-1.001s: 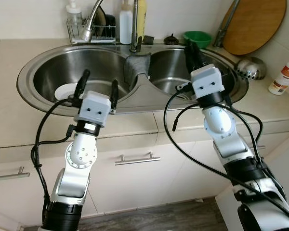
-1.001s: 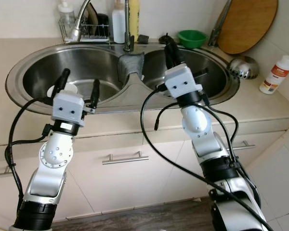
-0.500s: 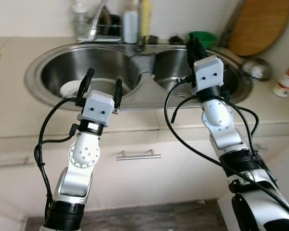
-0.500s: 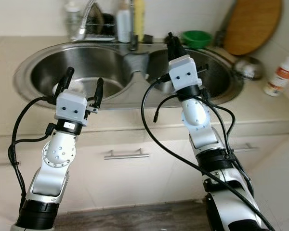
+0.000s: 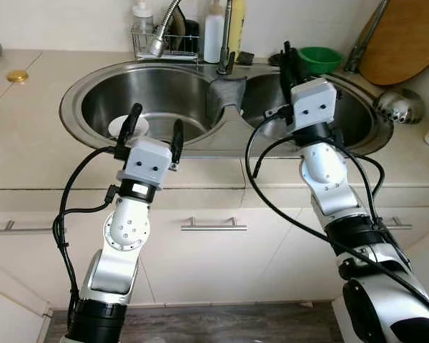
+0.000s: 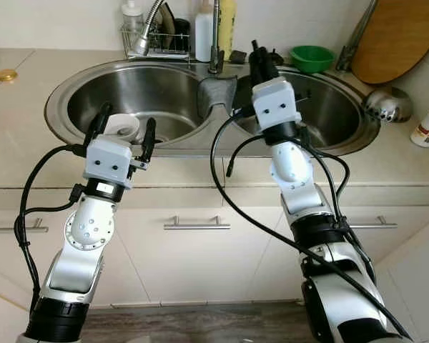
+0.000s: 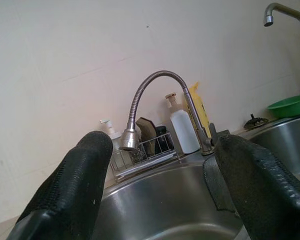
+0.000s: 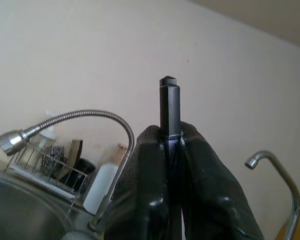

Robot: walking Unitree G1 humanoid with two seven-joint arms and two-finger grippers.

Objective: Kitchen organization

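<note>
Over the double sink, both arms up. Left hand hovers at the front rim of the left basin, fingers spread wide, nothing btwn them. White round dish sits in the left basin bottom, partly hidden behind the left hand. Right hand is above the divider / right basin edge, fingers pressed together on a thin black rod-like tool that sticks out past the tips; can't tell what the tool is. Gooseneck sprayer tap arcs over the left basin, wire rack w/ soap bottle behind it. White bottle + yellow bottle next to the tap base. Green bowl on the counter behind the right basin. Wooden board leans at back right, perforated steel pot just beside it. Gold lid far left on the counter.
</note>
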